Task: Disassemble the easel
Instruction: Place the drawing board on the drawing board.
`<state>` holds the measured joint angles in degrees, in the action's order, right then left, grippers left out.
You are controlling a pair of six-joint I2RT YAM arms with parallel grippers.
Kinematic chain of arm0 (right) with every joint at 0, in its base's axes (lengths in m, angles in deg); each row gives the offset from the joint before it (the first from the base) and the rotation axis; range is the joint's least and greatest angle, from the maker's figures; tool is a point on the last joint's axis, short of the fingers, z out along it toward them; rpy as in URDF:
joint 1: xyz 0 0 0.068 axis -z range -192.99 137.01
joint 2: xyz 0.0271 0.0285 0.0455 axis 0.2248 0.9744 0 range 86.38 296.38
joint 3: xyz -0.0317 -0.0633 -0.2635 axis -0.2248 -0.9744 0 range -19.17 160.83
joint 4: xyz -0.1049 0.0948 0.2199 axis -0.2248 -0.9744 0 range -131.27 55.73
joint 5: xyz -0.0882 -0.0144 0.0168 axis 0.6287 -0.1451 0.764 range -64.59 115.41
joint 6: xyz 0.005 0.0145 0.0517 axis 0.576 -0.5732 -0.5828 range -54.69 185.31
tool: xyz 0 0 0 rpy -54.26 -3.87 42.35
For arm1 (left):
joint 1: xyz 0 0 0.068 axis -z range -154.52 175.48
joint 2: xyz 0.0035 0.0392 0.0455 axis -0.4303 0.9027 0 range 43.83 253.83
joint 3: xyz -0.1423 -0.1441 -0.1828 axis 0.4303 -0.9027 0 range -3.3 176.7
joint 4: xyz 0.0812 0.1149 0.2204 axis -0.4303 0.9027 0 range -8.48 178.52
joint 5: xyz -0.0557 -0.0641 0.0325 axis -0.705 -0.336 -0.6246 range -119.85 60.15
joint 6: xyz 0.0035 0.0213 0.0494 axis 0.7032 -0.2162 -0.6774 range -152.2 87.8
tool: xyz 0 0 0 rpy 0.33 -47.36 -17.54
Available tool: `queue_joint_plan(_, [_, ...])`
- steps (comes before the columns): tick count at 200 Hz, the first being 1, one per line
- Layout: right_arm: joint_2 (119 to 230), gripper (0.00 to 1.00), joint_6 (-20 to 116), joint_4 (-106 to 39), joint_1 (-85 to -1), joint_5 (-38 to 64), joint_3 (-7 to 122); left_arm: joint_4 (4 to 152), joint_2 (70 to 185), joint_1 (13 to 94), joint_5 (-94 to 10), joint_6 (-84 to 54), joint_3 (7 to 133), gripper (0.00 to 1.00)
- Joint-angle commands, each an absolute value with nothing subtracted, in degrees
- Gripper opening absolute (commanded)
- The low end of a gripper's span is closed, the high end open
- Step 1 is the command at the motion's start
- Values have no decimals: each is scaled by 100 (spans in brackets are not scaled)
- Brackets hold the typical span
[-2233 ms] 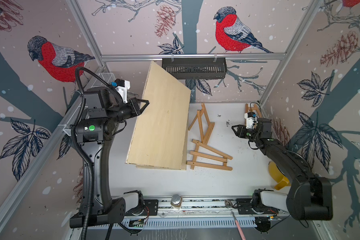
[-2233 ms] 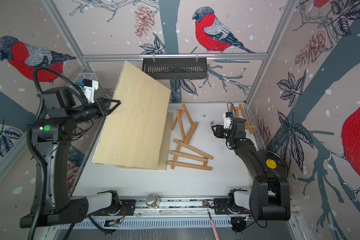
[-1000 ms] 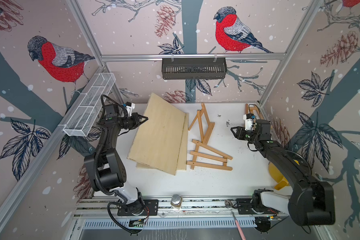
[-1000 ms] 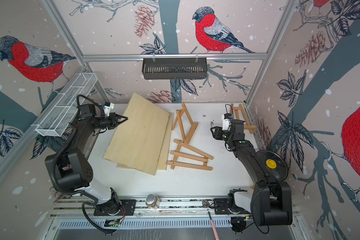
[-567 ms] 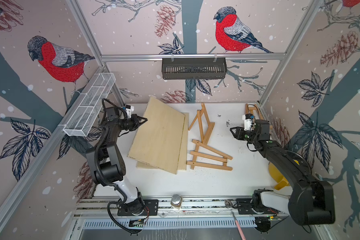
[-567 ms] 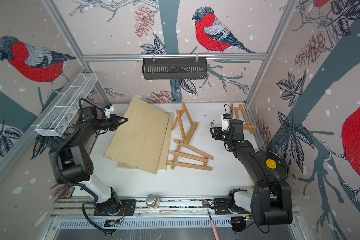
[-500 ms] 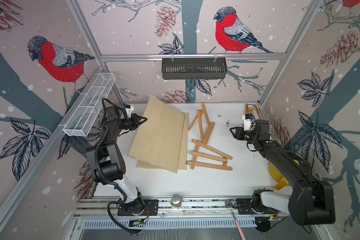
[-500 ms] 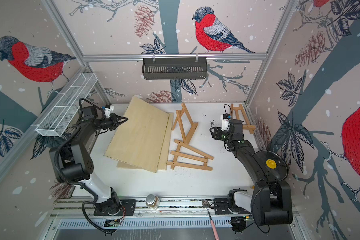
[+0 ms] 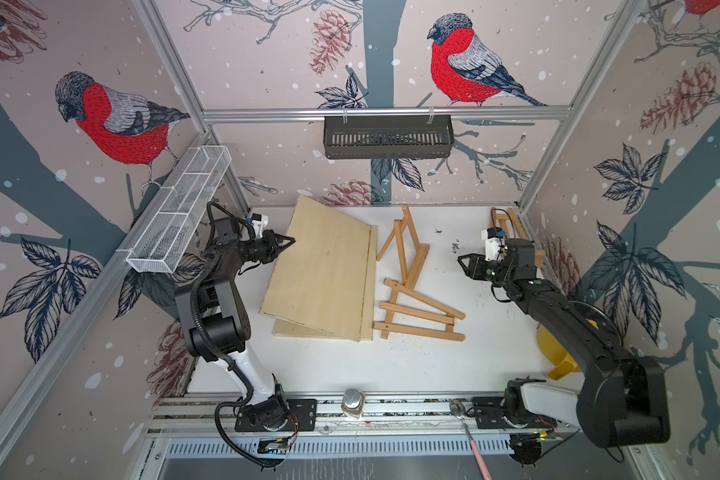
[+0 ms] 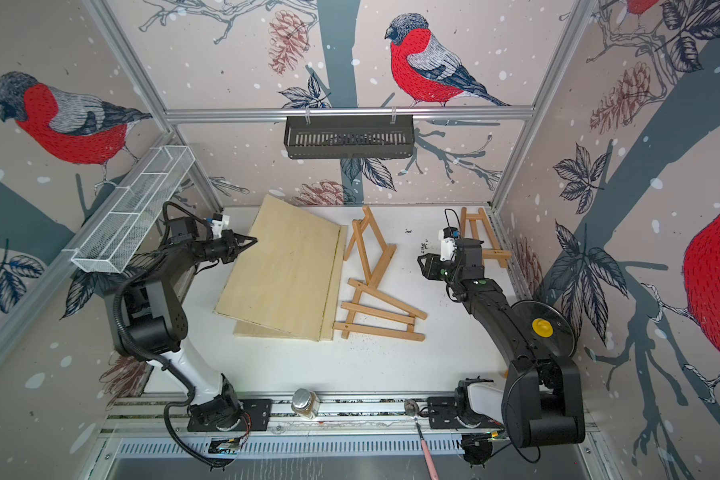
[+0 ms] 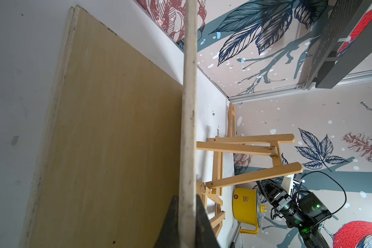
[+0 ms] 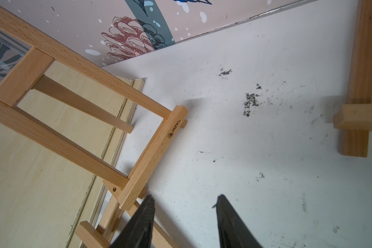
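Observation:
The wooden easel [image 9: 412, 291] [image 10: 375, 286] lies on its side on the white table, legs splayed, right of two plywood boards. My left gripper [image 9: 289, 241] [image 11: 187, 206] is shut on the left edge of the upper board [image 9: 325, 270] [image 11: 189, 107]. That board is tilted, its right edge resting on the lower board [image 9: 292, 328] [image 11: 105, 139]. My right gripper [image 9: 464, 264] [image 12: 184, 199] hangs open over bare table just right of the easel [image 12: 150, 150], holding nothing.
A second small easel [image 9: 512, 224] lies by the right wall at the back. A yellow pot [image 9: 558, 357] sits under the right arm. A black basket [image 9: 387, 137] hangs on the back wall, a white wire basket [image 9: 179, 208] on the left. A jar [image 9: 352, 401] and a spoon [image 9: 458, 405] lie on the front rail.
The left arm has brought the board down from high above the table to a low tilt over the lower board; in the last second it hardly shifts. The right arm has stayed put.

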<state>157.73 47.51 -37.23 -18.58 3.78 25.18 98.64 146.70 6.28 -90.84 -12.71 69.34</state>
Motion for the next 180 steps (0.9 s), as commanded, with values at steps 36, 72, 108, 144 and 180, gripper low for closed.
queue_joint_plan(36, [16014, 48, 4787, -3673, -1962, 553, 2554, 9364, 14494, 641, -8739, -1646, 6711, 0])
queue_joint_plan(72, [16160, 48, 4769, -3639, -2089, 624, 2594, 9491, 14698, 634, -8690, -1761, 6832, 0])
queue_joint_plan(108, [16312, 48, 4791, -3638, -2198, 685, 2669, 9574, 14944, 632, -8702, -1819, 6923, 0])
queue_joint_plan(144, [16376, 48, 4806, -3660, -2257, 724, 2721, 9683, 14989, 632, -8593, -1900, 6930, 0])
queue_joint_plan(180, [16426, 48, 4794, -3624, -2304, 739, 2714, 9693, 15097, 632, -8564, -1878, 6894, 0])
